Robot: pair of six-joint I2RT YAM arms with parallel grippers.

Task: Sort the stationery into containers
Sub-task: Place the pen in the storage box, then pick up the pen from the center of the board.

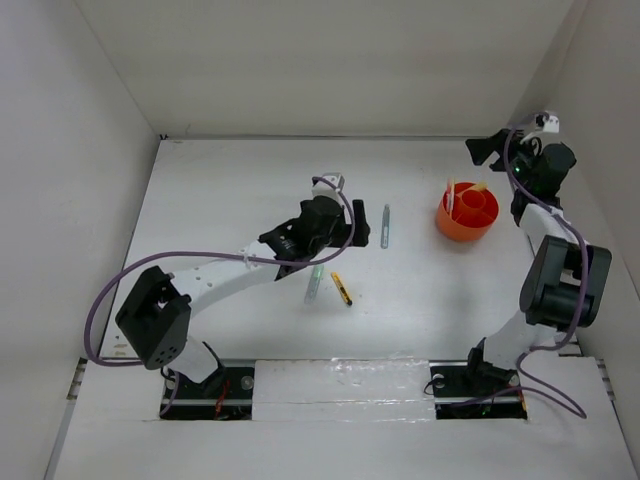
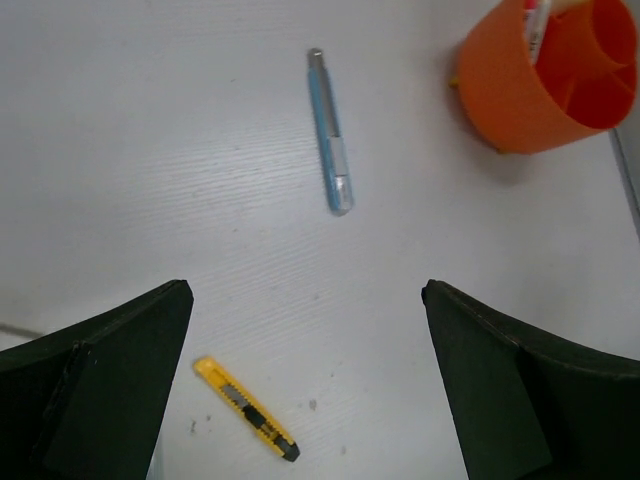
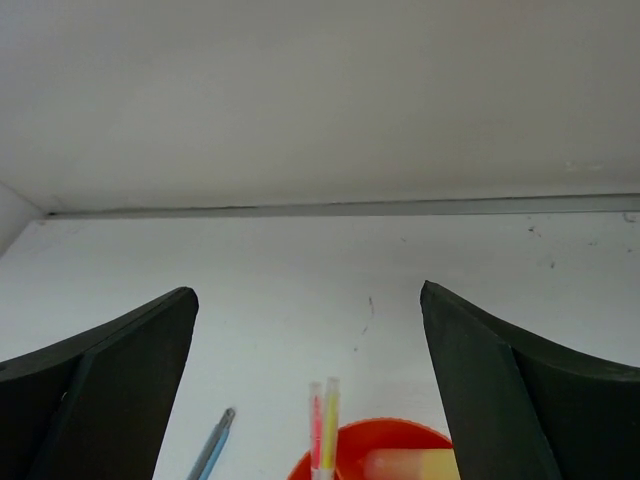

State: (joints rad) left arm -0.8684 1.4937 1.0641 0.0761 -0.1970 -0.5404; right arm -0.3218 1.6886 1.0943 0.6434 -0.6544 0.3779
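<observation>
The orange pot (image 1: 467,212) stands at the back right; thin red and yellow pens (image 3: 322,425) and a yellow marker (image 3: 415,465) stand in it. A grey-blue pen (image 1: 385,226) lies left of the pot. A pale green marker (image 1: 314,284) and a short yellow-black utility knife (image 1: 342,289) lie mid-table. My left gripper (image 1: 290,250) is open and empty above the table, just behind the green marker; its wrist view shows the yellow-black utility knife (image 2: 245,408), the grey-blue pen (image 2: 328,130) and the pot (image 2: 545,75). My right gripper (image 1: 487,150) is open and empty, raised behind the pot.
White walls close in the table on the left, back and right. The back wall's foot (image 3: 340,209) runs across the right wrist view. The left arm's purple cable (image 1: 110,300) loops near the left edge. Erasers are not in view.
</observation>
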